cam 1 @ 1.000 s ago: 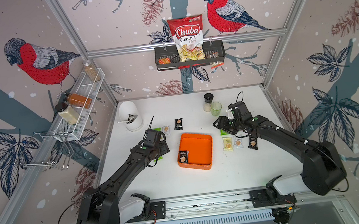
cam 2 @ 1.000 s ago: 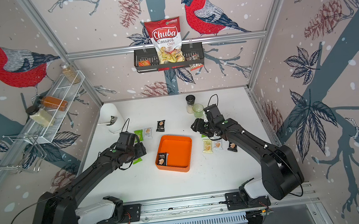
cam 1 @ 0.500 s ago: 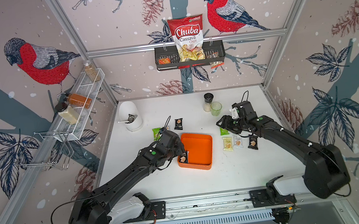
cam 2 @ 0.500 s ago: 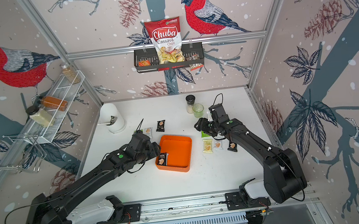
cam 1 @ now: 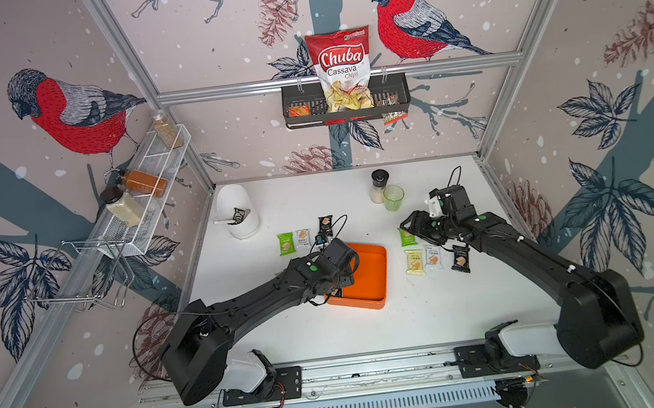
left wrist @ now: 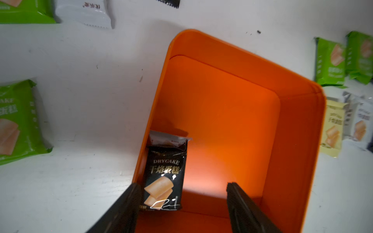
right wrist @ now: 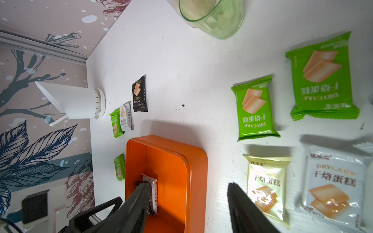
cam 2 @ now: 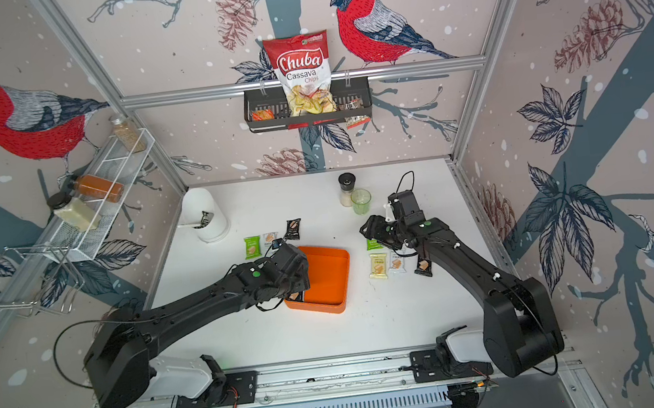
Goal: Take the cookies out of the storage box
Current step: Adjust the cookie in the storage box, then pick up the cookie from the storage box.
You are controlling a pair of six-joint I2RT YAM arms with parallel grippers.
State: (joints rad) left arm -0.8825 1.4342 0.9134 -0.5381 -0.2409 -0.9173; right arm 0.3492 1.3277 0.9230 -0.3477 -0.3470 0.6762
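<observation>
Orange plastic is nearly all there is to see inside the storage box (cam 1: 368,275), which sits on the white counter (cam 1: 412,320) at the centre of the frame in both top views. One black cookie packet (left wrist: 164,173) lies in it on top of a white one, tucked along a wall near a corner. The other cookies I can see are out: a few (cam 1: 303,238) to the upper left of the box, several more (cam 1: 432,257) to its right.

The step in hand looks like picking up the black packet. I reckon the left hand (left wrist: 182,185) should shift so both fingers come down inside the wall, one on each long edge of the packet. As it stands, one finger (left wrist: 129,201) hangs over the rim, just beside the packet. Lowered there, it would likely catch the wall and shove the light box. The wrapper looks thin and slick, so a low, square pinch and a straight lift seem wisest.

The left hand is about half open and holds nothing; whether that finger touches the packet I cannot tell. The right hand (cam 1: 407,225) hovers right of centre, jaws apart and empty, above a green packet (cam 1: 407,240).
</observation>
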